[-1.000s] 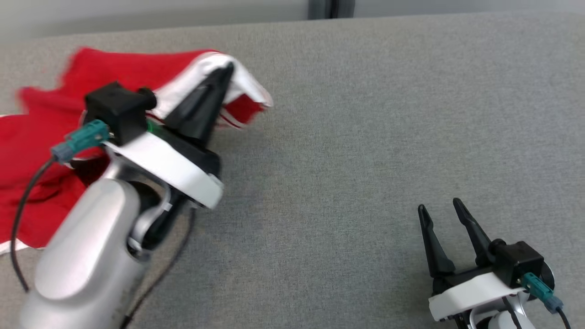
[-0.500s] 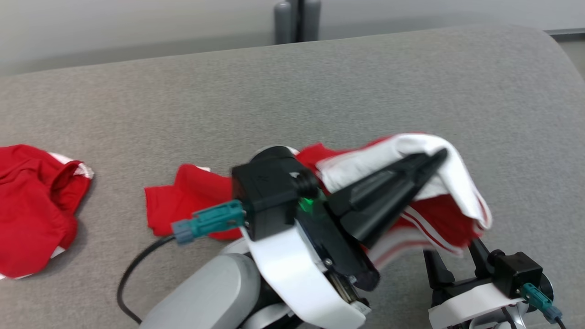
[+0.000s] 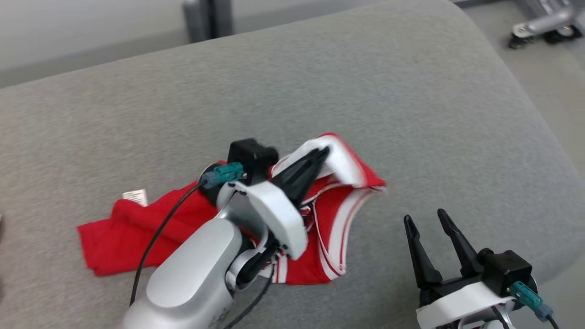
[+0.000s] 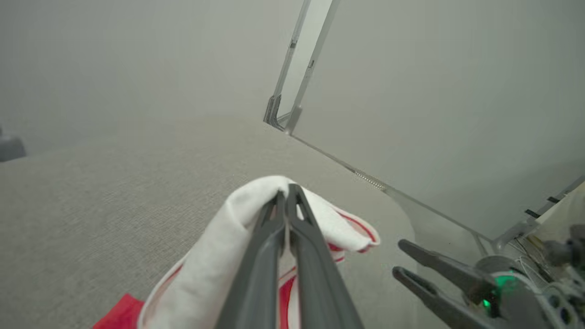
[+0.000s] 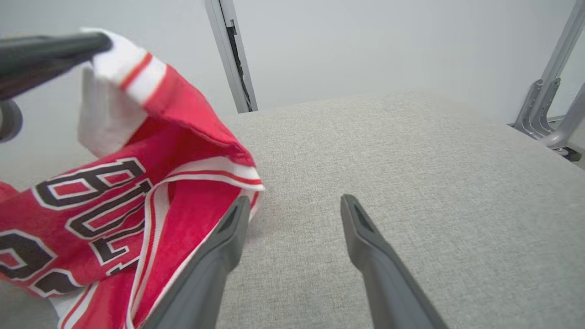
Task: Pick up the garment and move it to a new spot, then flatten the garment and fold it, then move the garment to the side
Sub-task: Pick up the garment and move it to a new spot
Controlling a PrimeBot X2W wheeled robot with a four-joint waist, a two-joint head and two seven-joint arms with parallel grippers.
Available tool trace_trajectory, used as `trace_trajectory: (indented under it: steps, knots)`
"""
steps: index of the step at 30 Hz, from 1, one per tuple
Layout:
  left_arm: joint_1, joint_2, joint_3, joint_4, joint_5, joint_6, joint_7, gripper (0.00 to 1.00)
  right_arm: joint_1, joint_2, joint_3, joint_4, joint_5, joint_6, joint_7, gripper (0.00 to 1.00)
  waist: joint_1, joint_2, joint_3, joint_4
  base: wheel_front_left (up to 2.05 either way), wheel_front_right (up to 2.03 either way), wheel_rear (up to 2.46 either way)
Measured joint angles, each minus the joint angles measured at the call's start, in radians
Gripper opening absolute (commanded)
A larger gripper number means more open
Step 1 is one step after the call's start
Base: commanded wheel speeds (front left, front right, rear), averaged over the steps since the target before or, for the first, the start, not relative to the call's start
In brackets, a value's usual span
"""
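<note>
The garment (image 3: 338, 205) is a red jersey with white trim and black lettering (image 5: 91, 196). My left gripper (image 3: 322, 151) is shut on its white edge (image 4: 256, 196), lifting that part off the grey cushioned surface (image 3: 411, 105) while the rest of the cloth trails down and to the left. At the lower right my right gripper (image 3: 424, 218) stands open and holds nothing. Its left finger (image 5: 228, 233) is close beside the hanging cloth, and I cannot tell if they touch.
The grey surface curves down at its right edge (image 3: 539, 123), with floor and a metal wheeled frame (image 3: 544, 27) beyond. A dark post (image 3: 208, 18) stands behind the surface. A white label (image 3: 135, 196) shows at the jersey's left end.
The head camera has swung right, so the whole view shifted. My left gripper has carried the jersey's white edge rightward across the surface, nearer my right gripper. A second red cloth has left the view.
</note>
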Motion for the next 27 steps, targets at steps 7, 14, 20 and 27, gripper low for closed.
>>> trace_trajectory:
  steps: [7,14,20,27]
  knots:
    - [-0.005,-0.01,-0.034,0.272,0.01,-0.039,-0.095,1.0,0.008,0.0,0.01,-0.001,0.015,0.0,0.0,1.0,0.0,0.0,0.019,-0.077,0.0,0.0,0.0]
    - [-0.011,-0.02,-0.026,0.272,-0.005,-0.051,-0.246,1.0,0.032,0.0,-0.021,-0.001,-0.022,0.0,0.0,1.0,0.0,0.0,-0.002,-0.07,0.0,0.0,0.0]
    - [0.118,0.058,0.056,0.138,0.023,-0.003,-0.298,1.0,0.048,0.001,-0.063,-0.017,-0.076,0.0,0.0,1.0,0.0,0.0,-0.047,-0.019,0.0,0.0,0.0]
    - [0.377,0.132,0.302,-0.074,0.16,0.083,-0.3,1.0,0.069,0.001,-0.135,-0.049,-0.122,0.0,0.0,1.0,0.0,0.0,-0.091,0.075,0.0,0.0,0.0]
